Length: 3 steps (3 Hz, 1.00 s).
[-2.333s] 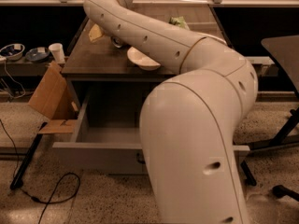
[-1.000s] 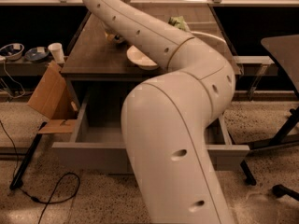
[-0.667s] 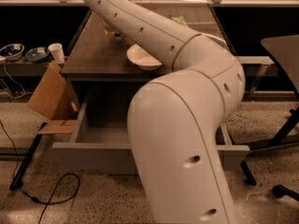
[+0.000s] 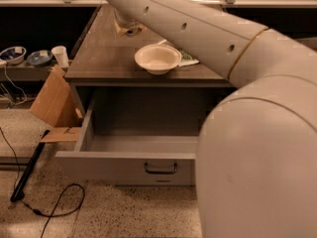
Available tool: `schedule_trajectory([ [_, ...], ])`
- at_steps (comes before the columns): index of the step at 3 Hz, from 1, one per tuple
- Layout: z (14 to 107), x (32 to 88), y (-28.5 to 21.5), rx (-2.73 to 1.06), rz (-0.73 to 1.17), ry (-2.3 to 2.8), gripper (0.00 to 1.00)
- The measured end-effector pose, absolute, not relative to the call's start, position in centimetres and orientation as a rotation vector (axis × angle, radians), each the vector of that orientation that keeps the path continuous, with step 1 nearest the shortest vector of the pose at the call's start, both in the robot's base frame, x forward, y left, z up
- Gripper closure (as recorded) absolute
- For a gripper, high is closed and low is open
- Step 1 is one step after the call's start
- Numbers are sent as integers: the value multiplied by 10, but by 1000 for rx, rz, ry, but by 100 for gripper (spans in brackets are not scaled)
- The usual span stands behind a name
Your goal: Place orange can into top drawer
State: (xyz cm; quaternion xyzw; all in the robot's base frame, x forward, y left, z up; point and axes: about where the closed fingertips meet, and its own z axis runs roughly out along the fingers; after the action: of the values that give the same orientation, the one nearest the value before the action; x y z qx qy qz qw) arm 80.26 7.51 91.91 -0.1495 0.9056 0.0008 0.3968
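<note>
From the one camera view, the robot's big white arm [image 4: 208,29] sweeps up from the lower right and over the bench [image 4: 101,58], ending at the gripper [image 4: 128,27], which hangs low over the far part of the benchtop. How wide the gripper stands cannot be told, but it seems to have hold of the orange can. The orange can [image 4: 120,29] shows only as a sliver of gold-tan at the gripper's left edge, mostly hidden. Nearer the front edge sits a white bowl [image 4: 157,58], with a bit of green snack bag [image 4: 188,59] just to the right of it under the arm. Below, the top drawer [image 4: 109,165] is pulled well out, its dark bar handle [image 4: 161,168] facing the camera. A cardboard box [image 4: 54,103] leans beside the bench on the left.
</note>
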Motion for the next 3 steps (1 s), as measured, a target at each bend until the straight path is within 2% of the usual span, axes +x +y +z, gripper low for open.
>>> schedule_trajectory([
  [2, 921, 705, 25, -450, 120, 2337, 100],
  [3, 914, 674, 12, -516, 221, 2344, 100],
])
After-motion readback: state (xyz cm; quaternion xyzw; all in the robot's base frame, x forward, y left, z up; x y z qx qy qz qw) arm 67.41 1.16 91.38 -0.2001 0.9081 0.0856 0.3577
